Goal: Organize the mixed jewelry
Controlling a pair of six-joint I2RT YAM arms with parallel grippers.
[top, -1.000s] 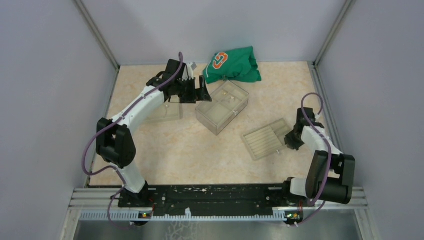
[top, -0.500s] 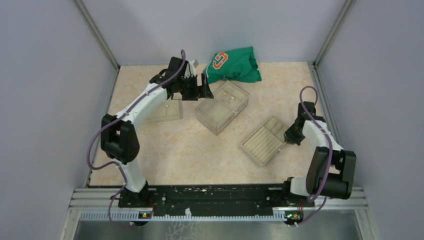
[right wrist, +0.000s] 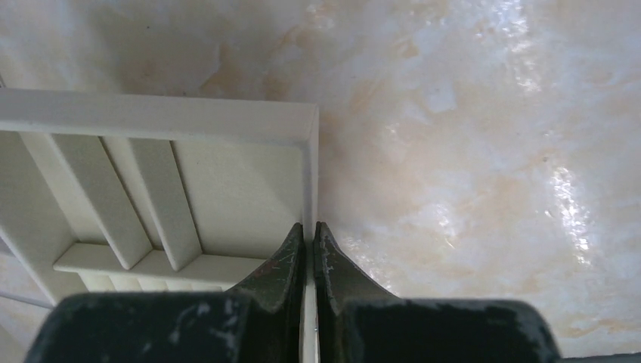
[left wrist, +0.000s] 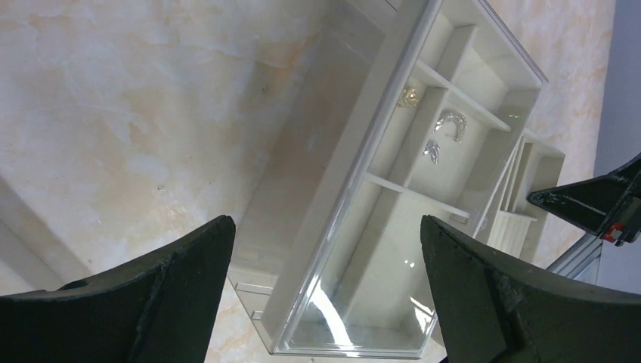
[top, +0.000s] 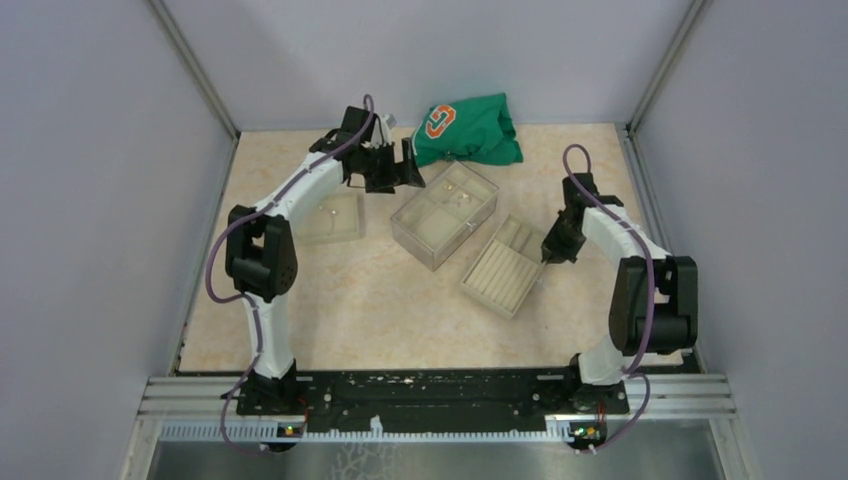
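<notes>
Small silvery jewelry pieces lie in one compartment of the clear compartmented box, whose rim runs below my left gripper. The left gripper hovers over the box's far left end, open wide with nothing between its fingers. My right gripper is shut on the thin side wall of a cream ridged tray, one finger inside the tray and one outside. The tray lies flat just right of the box.
A green cloth with an orange logo lies behind the box. A shallow clear lid or tray sits to the left under the left forearm. Grey walls enclose the table on three sides.
The right gripper closed on the tray's wall and dragged the tray left and away, close to the box. The left gripper drifted slightly back and stayed open.
</notes>
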